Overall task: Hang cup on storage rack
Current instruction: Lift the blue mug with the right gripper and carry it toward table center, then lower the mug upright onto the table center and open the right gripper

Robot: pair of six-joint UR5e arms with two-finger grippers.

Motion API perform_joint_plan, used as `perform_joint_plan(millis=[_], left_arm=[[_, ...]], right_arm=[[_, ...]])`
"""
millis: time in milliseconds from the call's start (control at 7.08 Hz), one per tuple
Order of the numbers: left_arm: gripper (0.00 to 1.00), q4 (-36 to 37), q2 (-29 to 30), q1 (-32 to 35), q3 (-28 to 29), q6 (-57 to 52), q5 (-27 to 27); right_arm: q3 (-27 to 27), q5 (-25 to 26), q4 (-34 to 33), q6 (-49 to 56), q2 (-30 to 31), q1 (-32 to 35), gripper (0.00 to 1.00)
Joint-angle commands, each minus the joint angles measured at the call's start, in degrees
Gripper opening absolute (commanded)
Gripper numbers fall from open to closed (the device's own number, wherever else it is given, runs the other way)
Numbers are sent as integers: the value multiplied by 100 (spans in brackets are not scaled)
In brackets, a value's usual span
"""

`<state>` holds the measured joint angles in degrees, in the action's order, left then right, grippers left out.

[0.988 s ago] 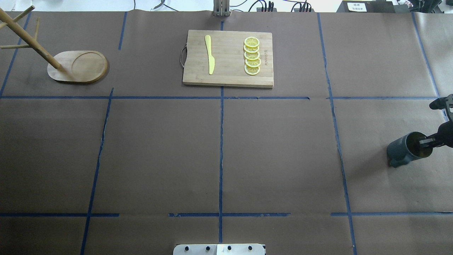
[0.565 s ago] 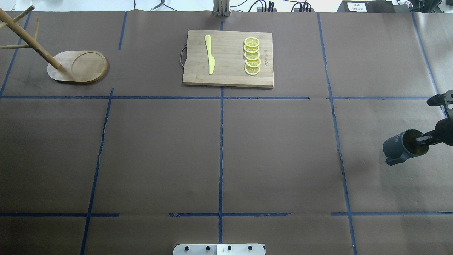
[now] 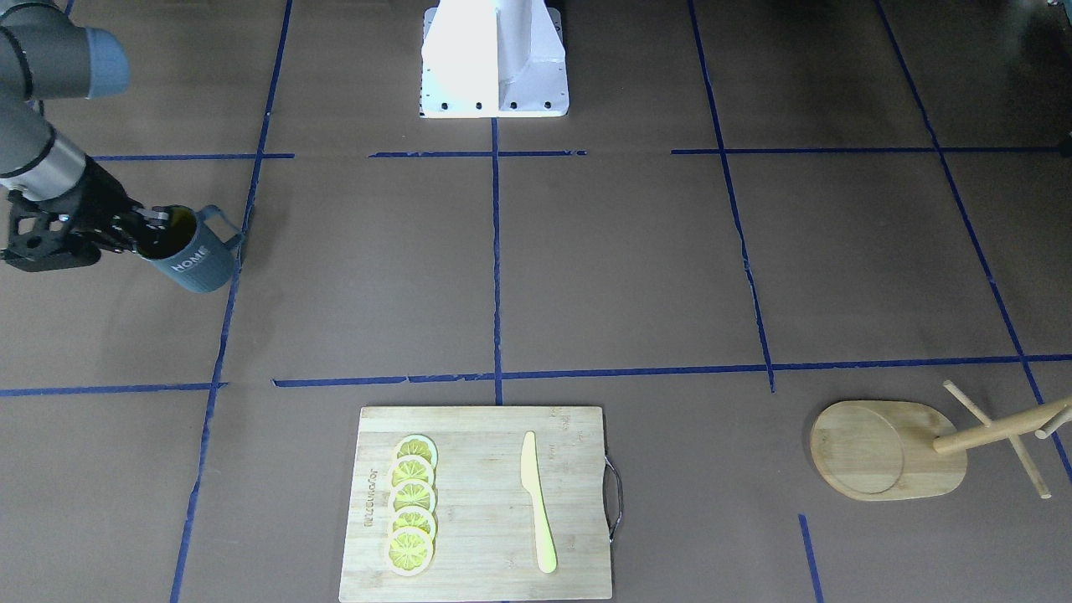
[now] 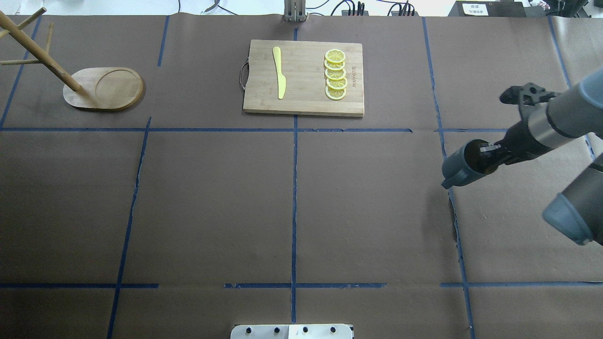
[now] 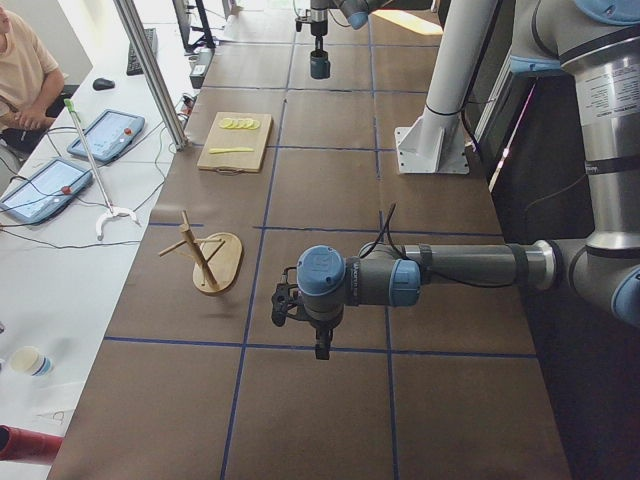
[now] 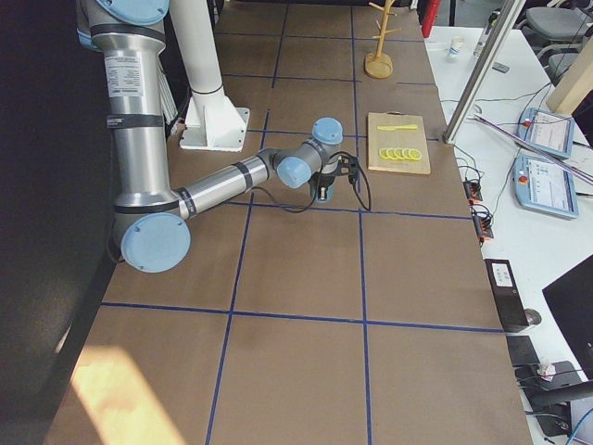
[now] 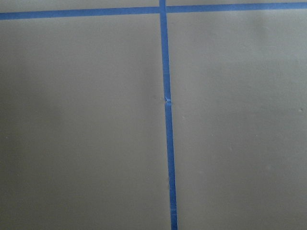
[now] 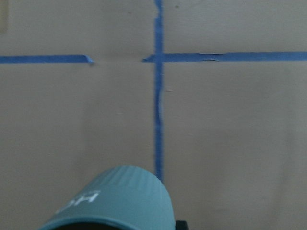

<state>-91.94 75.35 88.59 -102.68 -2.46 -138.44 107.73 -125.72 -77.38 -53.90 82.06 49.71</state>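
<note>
The right fingers (image 4: pixel 487 149) grip the cup (image 4: pixel 462 165) by its rim, one finger inside the yellow-olive mouth and one outside. The cup hangs tilted above the right side of the counter (image 4: pixel 367 202), its base pointing left and its handle toward the near side. The storage rack (image 4: pixel 104 89) stands at the far left, well apart from the cup. A cutting board (image 4: pixel 304 101) with a knife (image 4: pixel 280 73) and lemon slices (image 4: pixel 335 74) lies far centre. I cannot tell whether the left fingers (image 5: pixel 321 346) are open or closed.
</note>
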Motion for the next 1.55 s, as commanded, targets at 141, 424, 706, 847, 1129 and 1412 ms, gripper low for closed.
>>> perform_joint_plan(millis=[141, 424, 706, 847, 1129, 1412], left_arm=[[100, 0, 6, 0, 3, 0, -16], [100, -9, 6, 0, 12, 0, -16], [100, 0, -3, 0, 12, 0, -16], [100, 0, -3, 0, 12, 0, -16], [100, 0, -3, 0, 20, 0, -16], [100, 0, 6, 0, 20, 0, -16]], right_arm=[[-285, 1143, -1794, -2022, -2337, -1582, 0], [-1286, 1488, -1772, -3202, -3483, -2121, 0], [-1377, 1533, -1736, -3233, -3566, -2272, 0], [-1395, 1672, -1736, -3119, -3531, -2282, 0], [-1395, 1726, -1736, -2365, -3504, -2308, 0], [-1386, 1761, -1719, -2354, -3452, -2378, 71]])
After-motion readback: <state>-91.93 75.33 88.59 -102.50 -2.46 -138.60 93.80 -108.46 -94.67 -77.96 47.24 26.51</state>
